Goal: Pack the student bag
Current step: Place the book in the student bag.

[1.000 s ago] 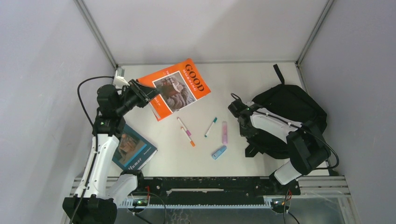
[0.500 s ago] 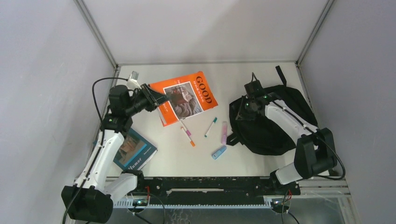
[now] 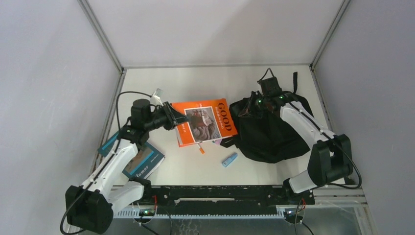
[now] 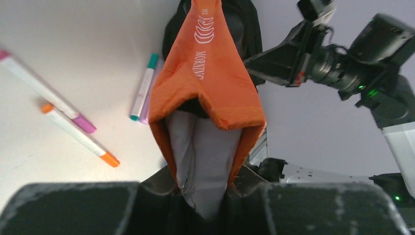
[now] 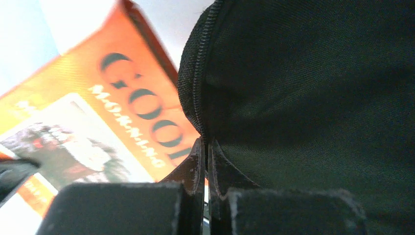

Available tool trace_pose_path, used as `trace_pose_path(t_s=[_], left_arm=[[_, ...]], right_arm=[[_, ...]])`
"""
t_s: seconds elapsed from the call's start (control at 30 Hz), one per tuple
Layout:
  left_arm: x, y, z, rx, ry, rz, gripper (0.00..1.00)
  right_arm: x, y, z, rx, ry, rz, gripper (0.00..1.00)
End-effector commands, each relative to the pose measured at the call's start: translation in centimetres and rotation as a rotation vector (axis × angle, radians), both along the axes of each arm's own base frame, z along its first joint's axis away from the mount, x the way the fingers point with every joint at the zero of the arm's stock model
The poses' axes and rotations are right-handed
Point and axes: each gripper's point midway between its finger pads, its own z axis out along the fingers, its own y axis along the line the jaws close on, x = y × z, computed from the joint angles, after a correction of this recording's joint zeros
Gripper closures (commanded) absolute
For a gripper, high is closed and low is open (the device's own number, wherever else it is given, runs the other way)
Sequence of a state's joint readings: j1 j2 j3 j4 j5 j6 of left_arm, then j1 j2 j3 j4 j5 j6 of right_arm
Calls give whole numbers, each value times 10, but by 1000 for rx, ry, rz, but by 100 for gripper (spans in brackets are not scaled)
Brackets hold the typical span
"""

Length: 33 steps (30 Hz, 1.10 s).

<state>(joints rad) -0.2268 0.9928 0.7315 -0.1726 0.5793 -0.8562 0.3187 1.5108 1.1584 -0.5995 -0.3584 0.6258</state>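
Packing under way: the student bag (image 3: pixel 276 134) lies slumped on the right half of the bench (image 3: pixel 195 83), close to the right edge, its mouth turned toward the bench centre. The right hand (image 5: pixel 205 147) has its fingers pressed together on a fold of black fabric just beside the zip (image 5: pixel 193 83), lifting the rim. The bag looks soft and limp, light for its bulk. It will likely sag shut wherever it is not held, so the stiffer zip rim seems the best place to grip, and fabric pinched this thin could slip.

The left hand (image 4: pixel 203 191) is clamped on the left edge of the orange book (image 3: pixel 205 122), which hangs above the bench centre with its far end at the bag's mouth. The book is stiff and stays flat: the left wrist view shows its spine and page edges end-on, but its leading edge may catch on the rim rather than slide in.

Room is tight on the right, where the bag sits near the side wall. The far strip of the bench offers more space. Below the book lie a teal pen (image 4: pixel 144 88), a purple-capped marker (image 4: pixel 44 93) and an orange-tipped marker (image 4: pixel 80 137). A small blue object (image 3: pixel 229 159) rests just beside the bag's near-left side. A blue book (image 3: pixel 144 161) lies at the near-left corner, partly under the left arm.
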Motion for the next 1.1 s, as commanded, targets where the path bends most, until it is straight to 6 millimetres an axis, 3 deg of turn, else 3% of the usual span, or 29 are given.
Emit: trace_pose_path(t_s=[0.0,0.3,0.6,0.8,1.07], left_arm=[[1,-29,18,-76,-62,-66,99],[14,-88,12,-161,4,-142,100],[28,-162,11,-265,91,-129,100],[44,-209,-1,-332,129,-90,100],[54,-269,0,-483,87,-116,100]], right_arm=[[-7,-5,56,63,-156,61,100],[-22,-19,99,195,-211,74,100],[-23,-18,123,277,-246,55,100],[-24,-10,142,351,-281,74,100],[-30,-7,151,392,-274,86,100]])
